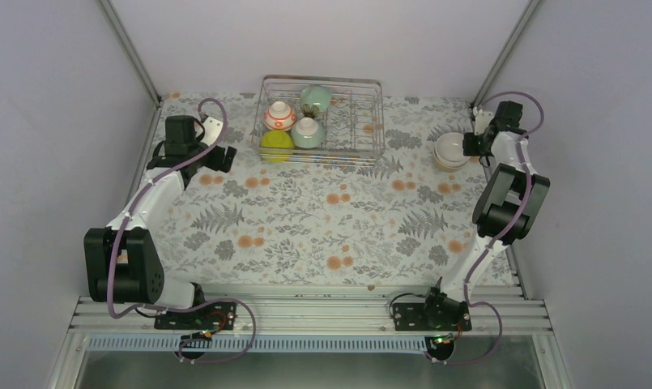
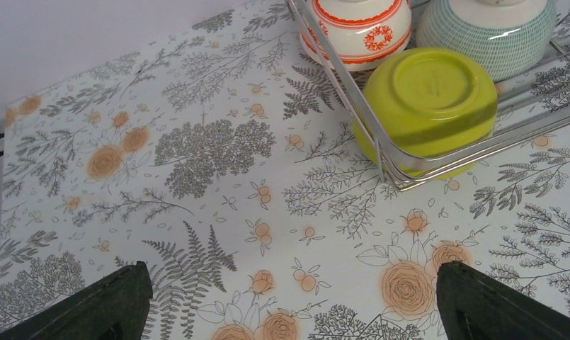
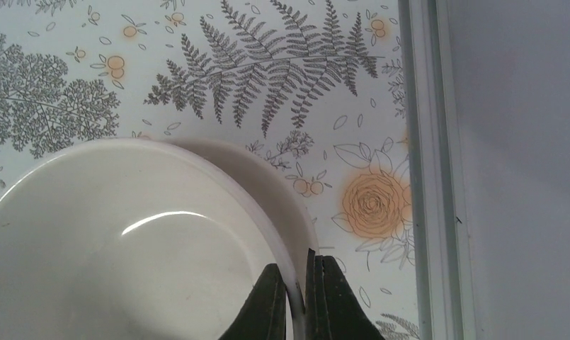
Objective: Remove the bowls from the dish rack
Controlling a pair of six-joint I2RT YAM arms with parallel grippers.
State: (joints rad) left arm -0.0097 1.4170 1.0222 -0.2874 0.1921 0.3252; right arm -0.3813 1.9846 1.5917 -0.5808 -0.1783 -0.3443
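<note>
Four bowls sit in the dish rack (image 1: 360, 123) at the far middle of the counter (image 1: 306, 227), a yellow-green bowl (image 2: 427, 99) upturned at its near left corner. At far right a white bowl (image 3: 126, 241), seemingly nested in another, has its rim pinched by the right fingers (image 3: 268, 308); this looks like a set-down, calling for release. The left fingers (image 2: 98, 304) hang spread beside the rack. Floral cloth, pale lilac walls.
</note>
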